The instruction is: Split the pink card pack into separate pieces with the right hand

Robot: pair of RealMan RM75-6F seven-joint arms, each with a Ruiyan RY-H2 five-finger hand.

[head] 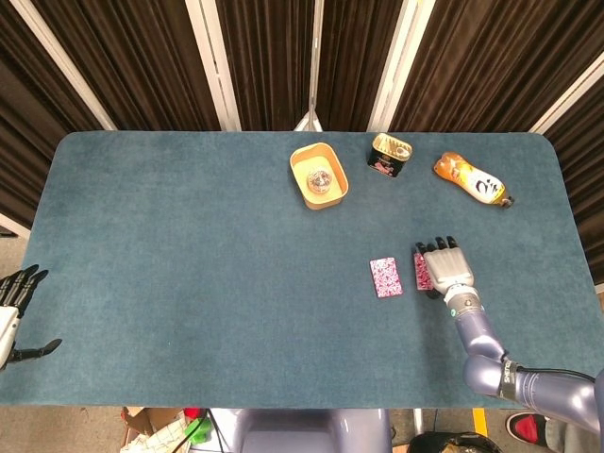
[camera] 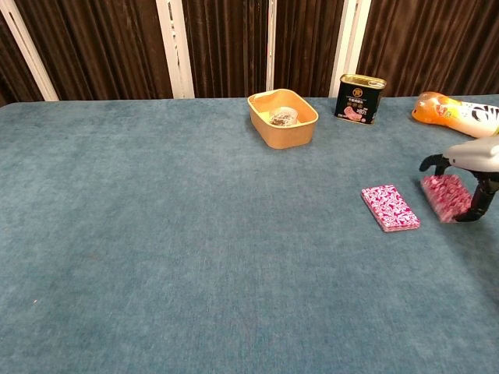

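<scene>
**Pink pack in two: one part on the cloth, one in the right hand**

At the far left, off the table's near-left corner, the left hand [head: 13, 316] hangs beside the edge with its dark fingers spread and nothing in them; only the head view shows it. From there the blue-green table [head: 189, 264] runs bare across its whole left half and most of the near side, a wide stretch of open cloth right up to the rounded corners.

Toward the back edge, a little right of centre, stands an orange tub [head: 319, 176] with a small crinkled object inside. Just right of it is a black tin [head: 389, 155], set close to the back edge, and further right an orange bottle [head: 472, 179] lies on its side, its cap pointing right and slightly toward the front. These three keep to the rear strip and sit well apart from the cards.

In the right half, about midway between back and front edges, one part of the pink card pack [camera: 390, 207] lies flat on the cloth, with bare cloth on its left, front and back. Just to its right, apart from it with a strip of cloth between, the right hand [camera: 468, 175] holds the other pink part [camera: 445, 196], fingers curled down over it and the thumb behind. That hand is well in from the table's right edge, with a clear band of bare cloth left on that side.
</scene>
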